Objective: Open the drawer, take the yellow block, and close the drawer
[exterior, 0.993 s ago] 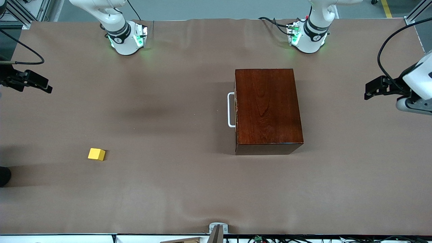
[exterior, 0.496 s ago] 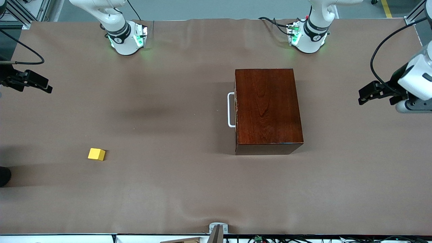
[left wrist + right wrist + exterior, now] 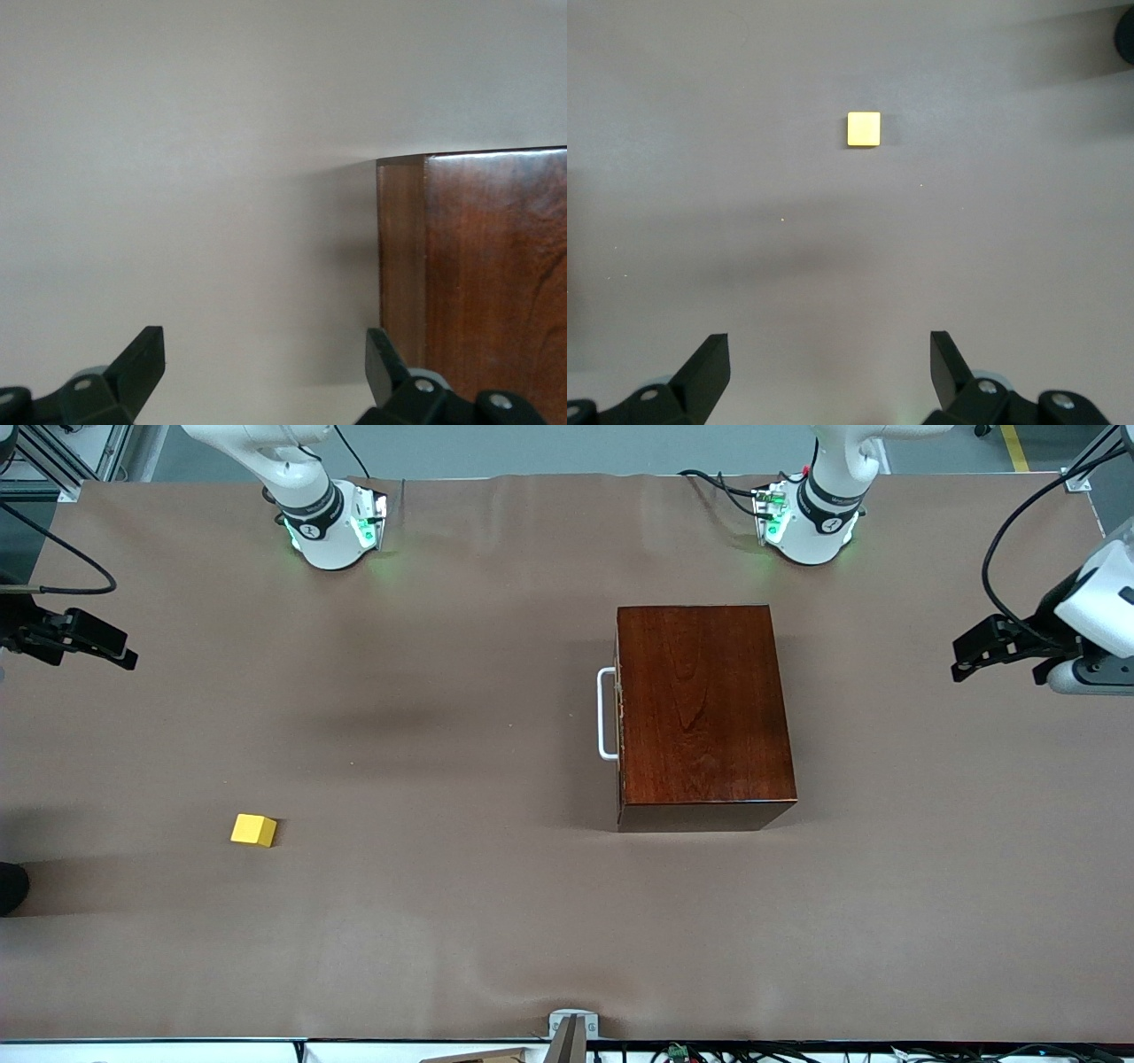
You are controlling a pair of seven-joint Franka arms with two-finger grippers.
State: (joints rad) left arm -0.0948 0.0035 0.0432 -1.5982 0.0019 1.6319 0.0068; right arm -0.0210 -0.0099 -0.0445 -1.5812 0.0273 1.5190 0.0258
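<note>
At frame centre-right: drawer [image 3: 620, 713] shut in dark box [image 3: 700, 708], handle [image 3: 606, 714] untouched. Yellow block [image 3: 253, 830] on table [image 3: 461, 921], lower frame area. Left gripper [image 3: 961, 666] and right gripper [image 3: 124, 657] at frame edges, jaws spread, empty. All steps remain.

drawer [image 3: 608, 713] shut, yellow block [image 3: 253, 830] on table [image 3: 443, 939]

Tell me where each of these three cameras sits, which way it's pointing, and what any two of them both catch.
Front view: high across the table, facing both arm bases; shows the wooden box, its drawer shut, the yellow block, the left gripper and right gripper at the table's ends.
Left wrist view: looks down past the open left gripper at the box.
Right wrist view: looks down past the open right gripper at the block.
Shared: each wrist's target also appears in the front view.
</note>
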